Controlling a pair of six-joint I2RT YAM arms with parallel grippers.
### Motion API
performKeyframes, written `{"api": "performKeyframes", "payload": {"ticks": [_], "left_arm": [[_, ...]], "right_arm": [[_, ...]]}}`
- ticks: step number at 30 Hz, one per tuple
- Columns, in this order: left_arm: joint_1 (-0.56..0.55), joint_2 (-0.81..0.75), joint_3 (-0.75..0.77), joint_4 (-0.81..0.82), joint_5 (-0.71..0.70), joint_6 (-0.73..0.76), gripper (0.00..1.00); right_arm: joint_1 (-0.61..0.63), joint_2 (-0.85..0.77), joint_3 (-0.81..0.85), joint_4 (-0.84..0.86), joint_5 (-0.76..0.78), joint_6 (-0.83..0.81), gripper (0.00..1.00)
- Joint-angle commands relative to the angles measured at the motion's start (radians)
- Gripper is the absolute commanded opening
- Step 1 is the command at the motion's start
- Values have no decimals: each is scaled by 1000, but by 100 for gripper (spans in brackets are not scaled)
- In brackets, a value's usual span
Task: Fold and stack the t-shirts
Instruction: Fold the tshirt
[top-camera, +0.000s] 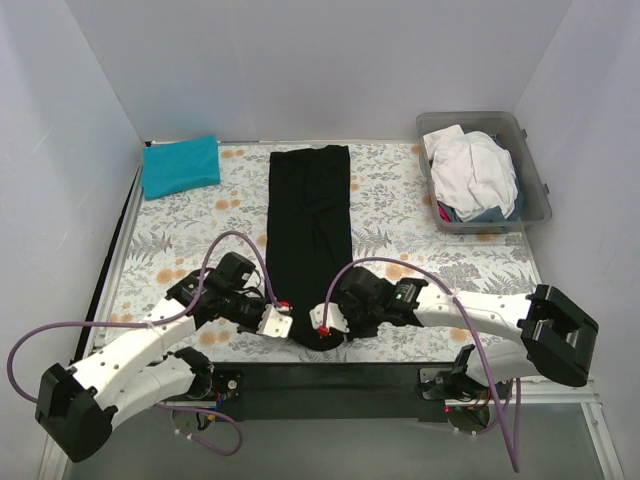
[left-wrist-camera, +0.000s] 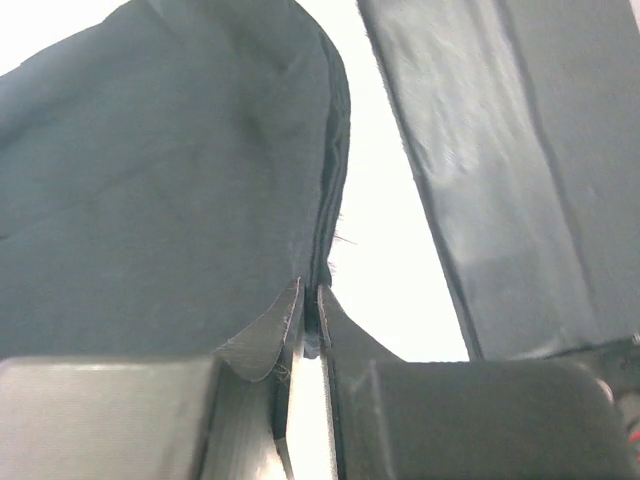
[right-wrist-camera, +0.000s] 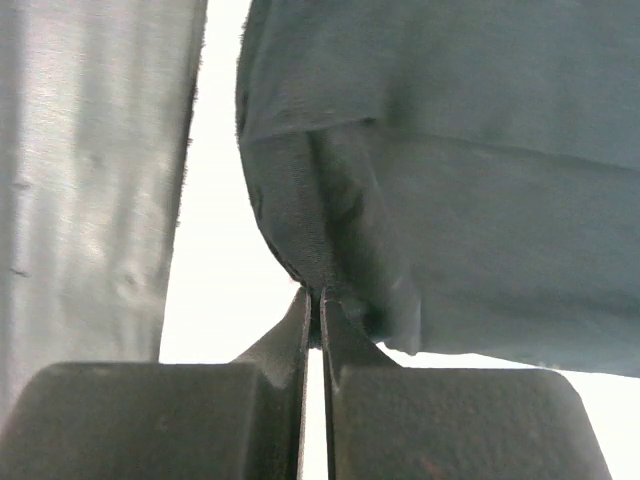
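Left gripper (top-camera: 287, 312) and right gripper (top-camera: 322, 325) each pinched tight on near hem of black t-shirt (top-camera: 310, 210), laid lengthwise on floral cloth (top-camera: 420, 260); teal t-shirt (top-camera: 180, 166) folded far left.

One black shirt (top-camera: 310, 215), one teal-blue shirt (top-camera: 180, 166), one white shirt (top-camera: 472, 170) and one tub (top-camera: 480, 116) are counted, plus two pincers: left pincer (top-camera: 287, 322), right pincer (top-camera: 322, 328).

No legible text, label, brand, number or sign in any view. Black t-shirt (top-camera: 311, 220), cloth pinched in closed left gripper (top-camera: 288, 322) and closed right gripper (top-camera: 322, 328): plain, no print or tag readable. Green patch (top-camera: 405, 293) on arm just behind right gripper: too small to read.
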Motion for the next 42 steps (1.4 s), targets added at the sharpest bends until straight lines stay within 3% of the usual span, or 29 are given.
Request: {"api": "performKeyframes", "payload": {"ticks": [1, 5, 9, 12, 25, 32, 42], "left_arm": [[24, 9, 56, 62, 11, -123, 0], [132, 72, 117, 130, 46, -153, 0], [308, 181, 199, 184, 112, -136, 0], [359, 261, 245, 259, 136, -148, 0], [468, 592, 376, 501, 182, -127, 0], [502, 746, 482, 554, 201, -116, 0], [522, 896, 567, 629, 198, -127, 0]], "right_arm": [[-60, -22, 96, -80, -24, -74, 1], [-146, -9, 166, -104, -27, -155, 1], [-229, 45, 241, -129, -34, -227, 1], [-279, 102, 295, -137, -37, -280, 1], [-490, 407, 626, -152, -86, -421, 1], [-543, 571, 816, -177, -108, -441, 1], [-588, 723, 961, -178, -109, -464, 1]]}}
